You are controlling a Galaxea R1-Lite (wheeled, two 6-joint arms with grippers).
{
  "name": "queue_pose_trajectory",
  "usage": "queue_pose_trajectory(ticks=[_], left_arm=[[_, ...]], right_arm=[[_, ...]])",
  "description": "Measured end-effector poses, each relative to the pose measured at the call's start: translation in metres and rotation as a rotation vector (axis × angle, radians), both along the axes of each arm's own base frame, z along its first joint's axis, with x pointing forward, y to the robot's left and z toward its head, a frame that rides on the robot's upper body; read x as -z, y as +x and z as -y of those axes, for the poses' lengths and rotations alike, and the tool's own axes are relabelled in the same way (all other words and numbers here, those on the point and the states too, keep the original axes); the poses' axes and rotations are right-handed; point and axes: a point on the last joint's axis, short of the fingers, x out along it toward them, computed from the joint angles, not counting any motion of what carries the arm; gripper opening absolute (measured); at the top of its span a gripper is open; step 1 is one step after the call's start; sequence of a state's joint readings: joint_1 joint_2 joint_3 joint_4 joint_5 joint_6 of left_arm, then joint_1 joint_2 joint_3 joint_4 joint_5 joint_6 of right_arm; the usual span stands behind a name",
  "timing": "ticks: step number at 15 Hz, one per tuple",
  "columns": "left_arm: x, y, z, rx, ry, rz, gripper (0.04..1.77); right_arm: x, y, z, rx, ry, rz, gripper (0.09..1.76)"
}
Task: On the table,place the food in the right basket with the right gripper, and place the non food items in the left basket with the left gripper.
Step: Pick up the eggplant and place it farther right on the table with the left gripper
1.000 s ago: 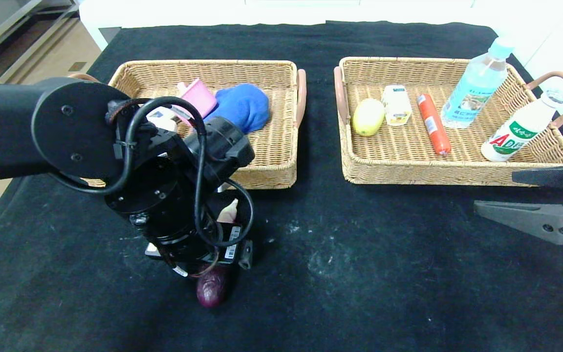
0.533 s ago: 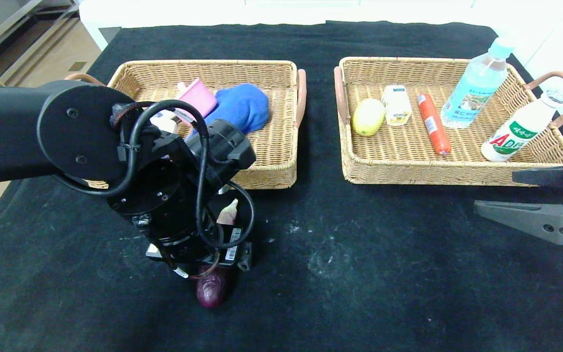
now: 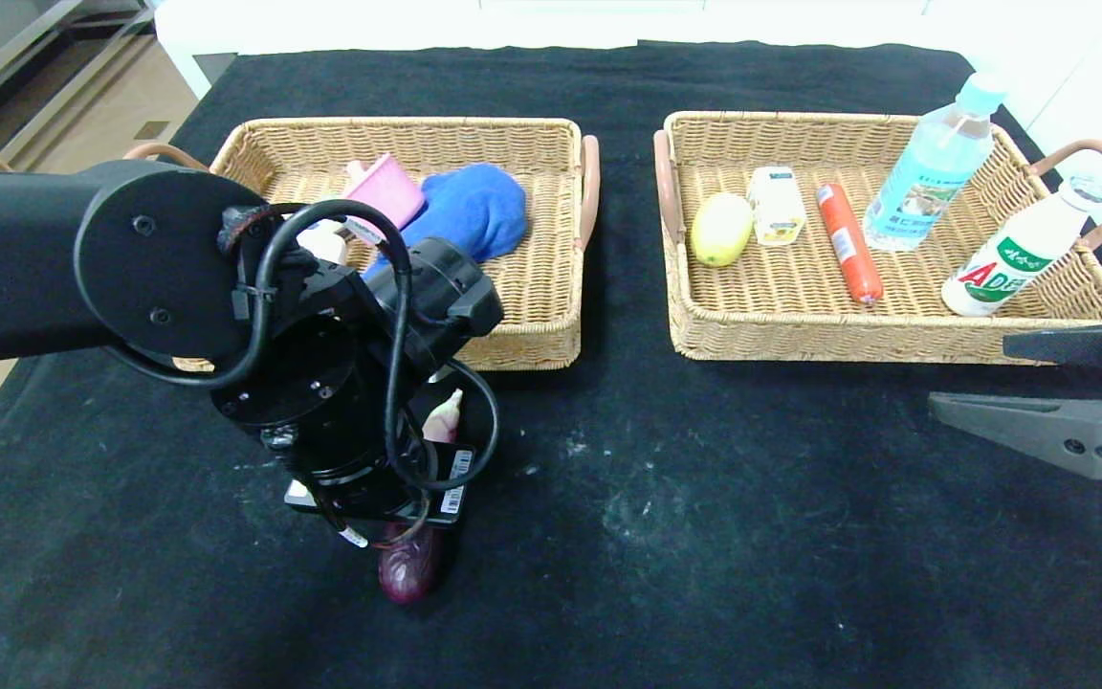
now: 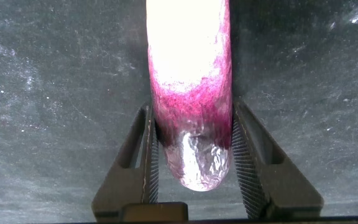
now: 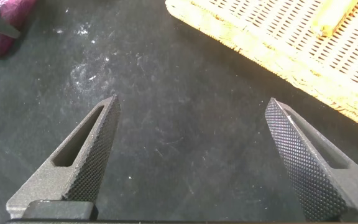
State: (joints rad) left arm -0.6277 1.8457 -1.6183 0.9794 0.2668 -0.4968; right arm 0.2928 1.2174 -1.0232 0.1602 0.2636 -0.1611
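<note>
Two baskets point(image 3: 532, 330) point(image 3: 895, 335), one aubergine point(image 4: 190, 118) gripped by left gripper point(image 4: 191, 155).

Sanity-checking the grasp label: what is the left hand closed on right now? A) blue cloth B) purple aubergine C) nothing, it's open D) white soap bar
B: in the left wrist view the left hand has both fingers pressed against the purple aubergine, which lies on the table in front of the left basket.
</note>
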Motion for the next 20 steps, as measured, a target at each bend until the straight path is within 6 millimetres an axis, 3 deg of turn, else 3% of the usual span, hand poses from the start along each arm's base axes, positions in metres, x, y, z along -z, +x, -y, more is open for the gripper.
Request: queue_pose_trajectory(ticks=[12,20], left_arm=[[-0.006,-0.013,0.006,0.04,-0.017,0.012,0.76],[-0.025,-0.035,0.03,0.11,-0.107,0.078,0.76]], right_arm=[[0.0,0.0,0.0,0.0,0.0,0.001,1.71],[-0.001,0.0,0.0,0.0,0.0,0.003,1.71]])
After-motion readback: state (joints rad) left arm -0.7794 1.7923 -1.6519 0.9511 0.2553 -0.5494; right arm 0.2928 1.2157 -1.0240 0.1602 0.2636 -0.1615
